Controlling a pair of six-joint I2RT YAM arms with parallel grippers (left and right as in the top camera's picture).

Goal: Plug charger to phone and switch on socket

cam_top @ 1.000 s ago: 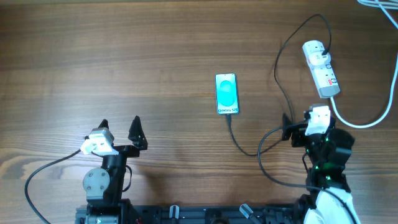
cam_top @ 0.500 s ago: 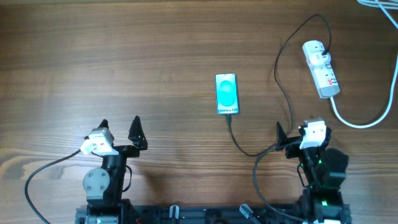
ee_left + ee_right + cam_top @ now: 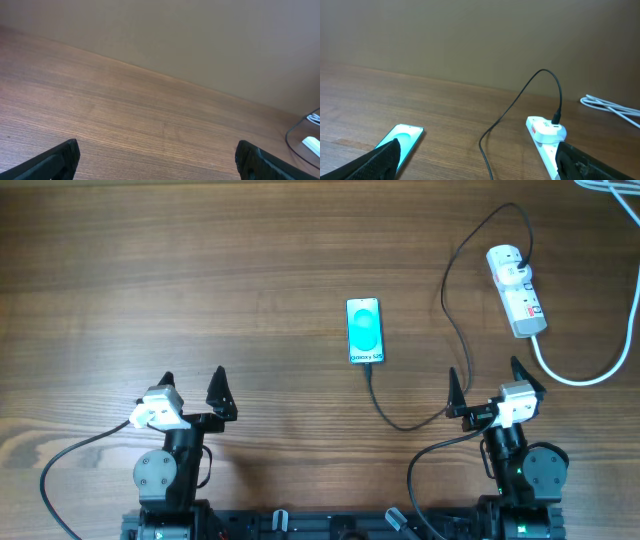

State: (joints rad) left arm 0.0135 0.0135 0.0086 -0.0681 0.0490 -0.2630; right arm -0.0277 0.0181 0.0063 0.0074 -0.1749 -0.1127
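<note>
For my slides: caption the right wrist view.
Open right gripper faces the phone, black charger cable and white power strip.

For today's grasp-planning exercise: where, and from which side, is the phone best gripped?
Probably across its two long edges, coming straight down: the phone lies flat, screen up, and the charger leaves its near short end, so that end is best avoided.

Black arms (image 3: pixel 186 442), grey round joint caps (image 3: pixel 155 473) — white wrist blocks (image 3: pixel 160 409), pointed black gripper fingers (image 3: pixel 218 388), black cables (image 3: pixel 75 450).
</note>
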